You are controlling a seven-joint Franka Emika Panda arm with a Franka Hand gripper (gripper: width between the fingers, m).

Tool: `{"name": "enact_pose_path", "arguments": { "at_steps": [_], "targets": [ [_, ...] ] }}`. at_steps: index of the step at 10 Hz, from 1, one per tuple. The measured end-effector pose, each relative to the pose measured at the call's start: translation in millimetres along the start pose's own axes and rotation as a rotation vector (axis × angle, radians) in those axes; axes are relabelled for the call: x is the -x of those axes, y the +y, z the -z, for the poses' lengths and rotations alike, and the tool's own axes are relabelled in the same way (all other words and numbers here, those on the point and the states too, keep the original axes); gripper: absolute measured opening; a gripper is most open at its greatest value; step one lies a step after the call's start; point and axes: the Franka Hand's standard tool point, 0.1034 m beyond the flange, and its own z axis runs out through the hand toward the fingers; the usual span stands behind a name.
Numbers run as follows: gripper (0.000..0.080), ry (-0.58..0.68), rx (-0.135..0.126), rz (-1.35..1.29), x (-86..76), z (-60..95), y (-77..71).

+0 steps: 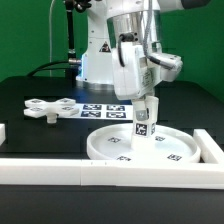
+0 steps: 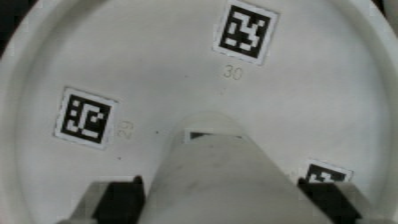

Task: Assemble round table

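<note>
The large rimmed round disc [image 1: 176, 151] lies flat at the front of the table, with tags on its face. My gripper [image 1: 147, 99] is shut on the short cylindrical leg [image 1: 143, 123] and holds it upright over the disc's middle. The leg's lower end is at or just above the disc; I cannot tell if they touch. In the wrist view the leg [image 2: 222, 170] runs between my two dark fingers [image 2: 121, 200], gripper [image 2: 222, 207], with the disc [image 2: 160, 70] behind it. The flat cross-shaped base [image 1: 45, 108] lies on the black table at the exterior view's left.
The marker board [image 1: 98, 110] lies behind the disc. White border rails run along the front [image 1: 110, 172], the exterior view's right [image 1: 211, 146] and left [image 1: 3, 132]. The robot's base stands at the back.
</note>
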Motion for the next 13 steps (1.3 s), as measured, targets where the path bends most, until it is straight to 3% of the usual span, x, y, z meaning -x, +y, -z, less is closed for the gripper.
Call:
{"name": "enact_pose_path", "arguments": {
  "at_steps": [1,2,4,6,7,9,13],
  "targets": [
    [0.0409,0.0,0.001,0.004,0.3,-0.5,0.5],
    [0.0598,0.0,0.002,0.01,0.3,-0.6,0.6],
    [0.0639,0.004,0.024,0.16,8.5,4.5,3.3],
    [0.0646,-0.015,0.01,0.364,7.5,22.8,1.4],
    [0.0646,-0.029,0.004,0.429,-0.7,34.3,1.1],
    [0.0649,-0.034,-0.016,0.437,-7.7,51.5,-2.4],
    [0.0649,-0.032,-0.006,0.44,-7.4,46.0,0.3]
  ]
}}
